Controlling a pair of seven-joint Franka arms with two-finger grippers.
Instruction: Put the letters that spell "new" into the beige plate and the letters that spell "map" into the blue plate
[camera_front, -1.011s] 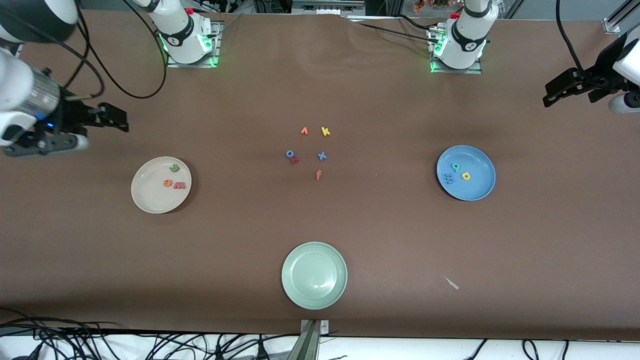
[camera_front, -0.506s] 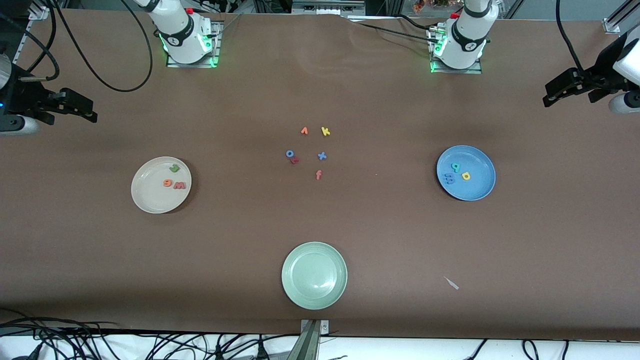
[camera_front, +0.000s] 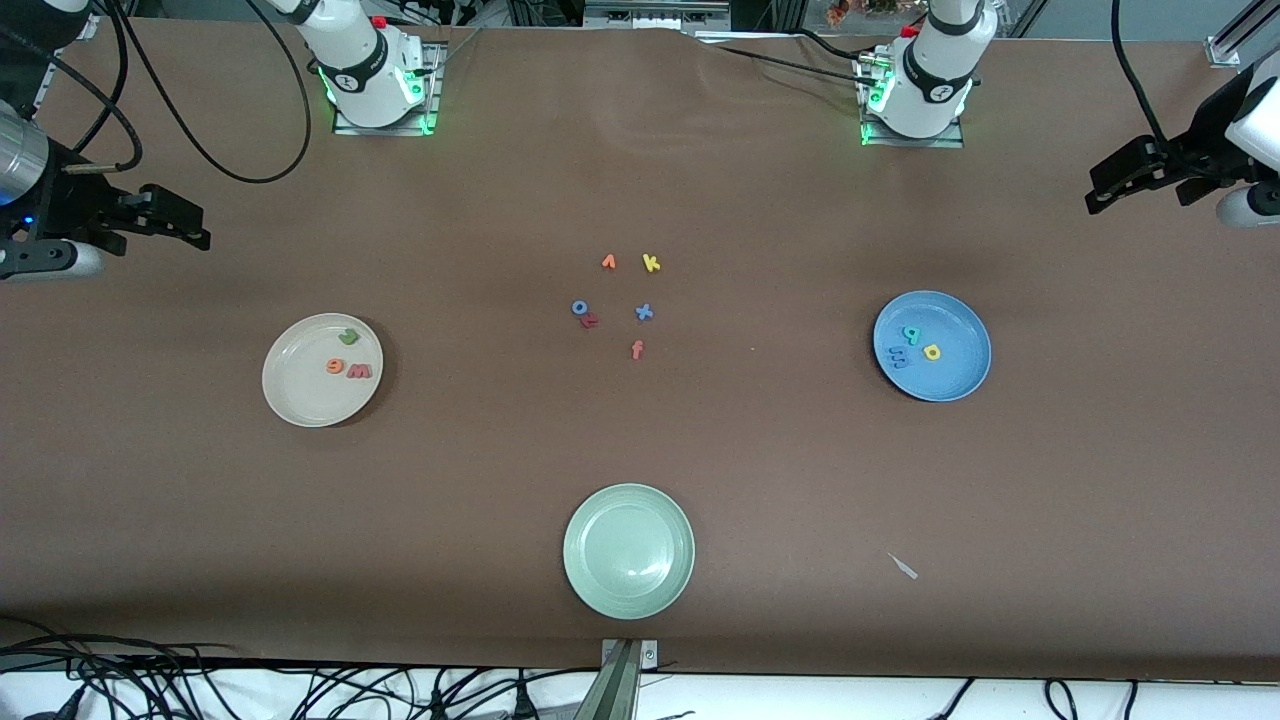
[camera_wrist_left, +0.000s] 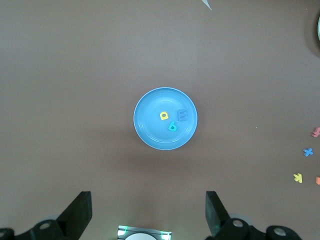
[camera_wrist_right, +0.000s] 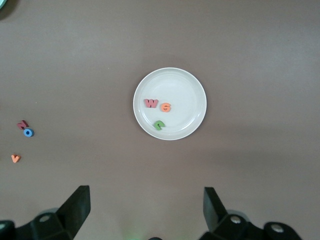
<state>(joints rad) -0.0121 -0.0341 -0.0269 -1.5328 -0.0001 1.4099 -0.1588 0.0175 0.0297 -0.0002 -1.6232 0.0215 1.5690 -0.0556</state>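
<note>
Both sets plated: n/e/w foam letters (camera_front: 348, 357) in beige plate (camera_front: 300, 400), m/a/p (camera_front: 914, 347) in blue plate (camera_front: 955, 385); probably light, squashy, pinch by edges; left gripper (camera_front: 1098, 190) and right gripper (camera_front: 195, 228) both released, empty, waiting well clear of the plates.

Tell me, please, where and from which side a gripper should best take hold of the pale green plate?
Probably at the raised rim of the pale green plate, coming straight down with one finger inside and one outside. It lies flat on the table and is round and shallow, so the rim looks like the only edge thin enough to pinch.
</note>
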